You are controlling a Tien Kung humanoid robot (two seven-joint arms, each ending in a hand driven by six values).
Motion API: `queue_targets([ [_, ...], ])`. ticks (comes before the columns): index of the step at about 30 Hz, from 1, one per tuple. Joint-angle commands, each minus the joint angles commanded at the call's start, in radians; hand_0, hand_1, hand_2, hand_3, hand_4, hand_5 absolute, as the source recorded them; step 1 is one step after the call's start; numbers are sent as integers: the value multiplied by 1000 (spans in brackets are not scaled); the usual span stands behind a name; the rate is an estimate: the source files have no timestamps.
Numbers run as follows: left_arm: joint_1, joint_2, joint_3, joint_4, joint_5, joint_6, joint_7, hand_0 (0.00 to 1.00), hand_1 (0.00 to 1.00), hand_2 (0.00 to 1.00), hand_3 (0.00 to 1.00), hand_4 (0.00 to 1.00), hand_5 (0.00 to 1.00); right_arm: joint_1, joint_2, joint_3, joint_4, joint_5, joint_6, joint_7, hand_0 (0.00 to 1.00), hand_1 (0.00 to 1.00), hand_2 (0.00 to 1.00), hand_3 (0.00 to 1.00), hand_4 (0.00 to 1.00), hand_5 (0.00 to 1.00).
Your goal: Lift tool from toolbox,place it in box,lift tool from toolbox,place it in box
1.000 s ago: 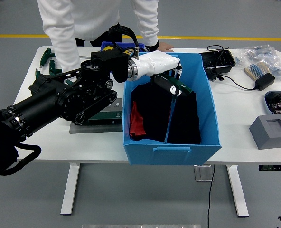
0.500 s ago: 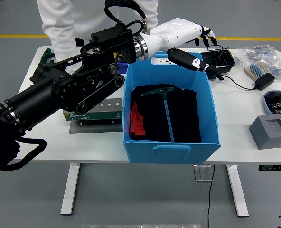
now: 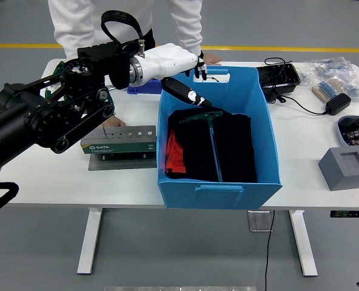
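head view. the left hand (image 3: 178, 66), white-shelled with black fingers, reaches in from the left of the frame and hangs over the upper left corner of the blue box (image 3: 219, 197); its fingers are loosely spread and hold nothing. a green t-handle tool (image 3: 212, 142) lies inside the box on dark cloth, handle toward the top of the frame, shaft running down toward the near wall. the green toolbox (image 3: 120, 142) sits on a grey plate left of the box, near the frame's centre left. a person in white (image 3: 76, 24) stands at the top of the frame, one hand resting on the white table (image 3: 58, 182) behind the box.
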Motion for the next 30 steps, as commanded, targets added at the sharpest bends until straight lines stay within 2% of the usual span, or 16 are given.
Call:
queue_targets([
  [2, 7, 35, 18, 15, -12, -31, 26, 628, 629, 690, 646, 998, 932, -4, 2, 1, 0, 2, -1, -1, 670, 658, 714, 558, 774, 661],
  [5, 15, 73, 43, 44, -17, -62, 54, 628, 629, 690, 646, 998, 932, -8, 4, 6, 0, -1, -1, -3, 670, 658, 714, 558, 774, 661],
  [7, 21, 88, 54, 64, -18, -77, 68, 628, 629, 690, 646, 998, 932, -10, 5, 11, 0, -7, -2, -5, 670, 658, 714, 558, 774, 661],
  [8, 23, 94, 61, 77, -20, -85, 76, 634, 616, 639, 651, 998, 938, -10, 6, 14, 0, -10, -2, -6, 669, 659, 713, 559, 775, 660],
  [10, 29, 104, 71, 96, -20, -107, 95, 634, 616, 639, 651, 998, 938, -11, 6, 20, 0, -15, -2, -8, 669, 659, 713, 559, 775, 660],
  [17, 41, 123, 98, 111, -7, -116, 105, 631, 606, 627, 648, 998, 936, -12, 8, 21, 0, -12, -2, -8, 669, 662, 714, 558, 775, 660],
  [30, 46, 125, 175, 121, 20, -135, 118, 663, 614, 643, 628, 998, 926, -18, 13, 17, 0, -2, -2, -8, 671, 662, 714, 558, 775, 661],
])
